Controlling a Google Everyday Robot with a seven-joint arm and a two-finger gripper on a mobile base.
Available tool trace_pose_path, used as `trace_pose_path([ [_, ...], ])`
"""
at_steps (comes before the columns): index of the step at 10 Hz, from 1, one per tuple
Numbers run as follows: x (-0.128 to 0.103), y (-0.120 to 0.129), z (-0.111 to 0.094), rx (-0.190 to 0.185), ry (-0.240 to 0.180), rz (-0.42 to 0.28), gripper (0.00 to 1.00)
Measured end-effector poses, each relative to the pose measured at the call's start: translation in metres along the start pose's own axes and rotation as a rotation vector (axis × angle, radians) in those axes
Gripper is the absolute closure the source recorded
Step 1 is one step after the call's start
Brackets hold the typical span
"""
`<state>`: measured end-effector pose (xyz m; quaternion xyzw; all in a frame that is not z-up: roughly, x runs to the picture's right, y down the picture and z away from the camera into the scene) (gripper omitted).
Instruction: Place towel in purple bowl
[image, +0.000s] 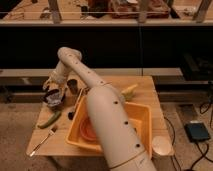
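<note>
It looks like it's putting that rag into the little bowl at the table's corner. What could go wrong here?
The gripper hangs right over the purple bowl, which sits near the table's left edge; a nudge might push the bowl off. The towel seems bunched at the rim, so part could spill out. The dark cup stands close beside the arm and might get bumped.
</note>
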<state>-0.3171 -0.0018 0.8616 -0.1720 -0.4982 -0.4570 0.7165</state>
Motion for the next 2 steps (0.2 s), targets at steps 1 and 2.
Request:
trace_pose_path([
  [1,-0.0034,-0.0049,-0.0075,-0.001,0.014,-0.018,0.3],
  [2,-0.0073,-0.0095,-0.0151,-0.001,0.019,-0.042,0.3],
])
